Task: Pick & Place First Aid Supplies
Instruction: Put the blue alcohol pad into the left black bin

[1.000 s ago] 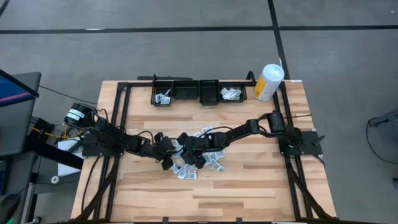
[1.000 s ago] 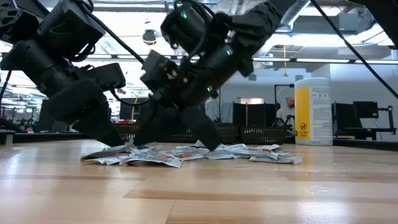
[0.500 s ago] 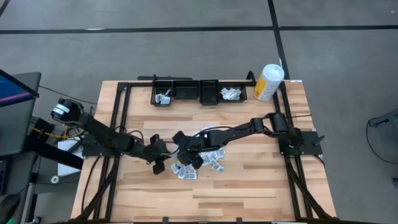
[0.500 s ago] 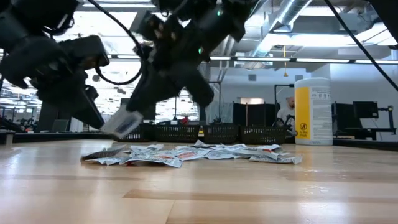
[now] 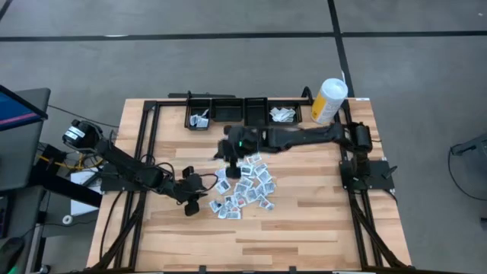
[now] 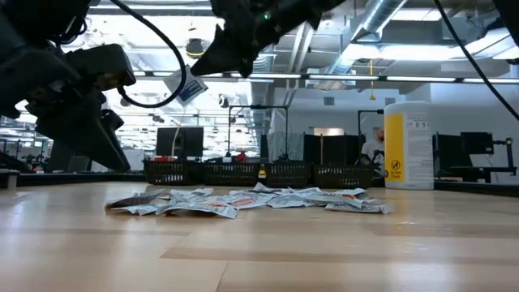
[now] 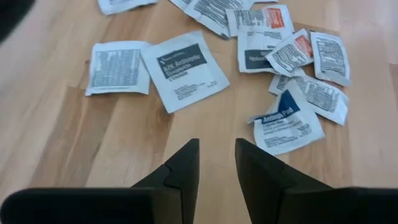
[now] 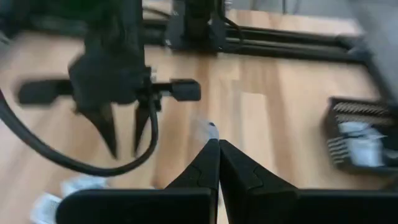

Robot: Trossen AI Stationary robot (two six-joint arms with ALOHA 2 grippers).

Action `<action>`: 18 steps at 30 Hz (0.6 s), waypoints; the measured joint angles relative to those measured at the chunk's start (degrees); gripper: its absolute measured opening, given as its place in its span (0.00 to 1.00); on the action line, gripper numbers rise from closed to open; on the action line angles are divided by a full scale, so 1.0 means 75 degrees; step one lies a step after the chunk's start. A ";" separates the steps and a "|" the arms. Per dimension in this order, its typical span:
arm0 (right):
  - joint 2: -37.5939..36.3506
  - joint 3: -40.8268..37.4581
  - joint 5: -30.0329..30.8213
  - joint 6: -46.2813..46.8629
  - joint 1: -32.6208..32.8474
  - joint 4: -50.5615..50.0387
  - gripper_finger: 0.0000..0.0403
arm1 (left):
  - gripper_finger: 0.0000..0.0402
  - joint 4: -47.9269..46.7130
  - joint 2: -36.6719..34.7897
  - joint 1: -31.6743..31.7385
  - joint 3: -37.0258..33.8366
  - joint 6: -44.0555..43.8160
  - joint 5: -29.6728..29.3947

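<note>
So the right gripper (image 5: 228, 152) was up in the air, clamped tight on one small white-and-blue packet (image 6: 186, 88), with the loose pile of first aid packets (image 5: 245, 189) on the table below and a bit nearer the front edge than it. The left gripper (image 5: 195, 199) sat low just beside that pile, fingers parted with nothing between them. I counted roughly twenty packets in the pile, but they overlap so don't hold me to it. Four black bins (image 5: 243, 112) stood in a row past the right gripper; two had packets inside, too small to count. One white-and-yellow canister (image 5: 329, 100) stood at the far corner. The right wrist view was smeared, packet barely visible.
</note>
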 joint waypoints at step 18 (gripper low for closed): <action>0.0090 -0.0009 -0.1211 0.0227 -0.0268 -0.0167 0.00 | 0.26 0.0255 0.0000 0.0032 0.0009 0.0110 -0.1297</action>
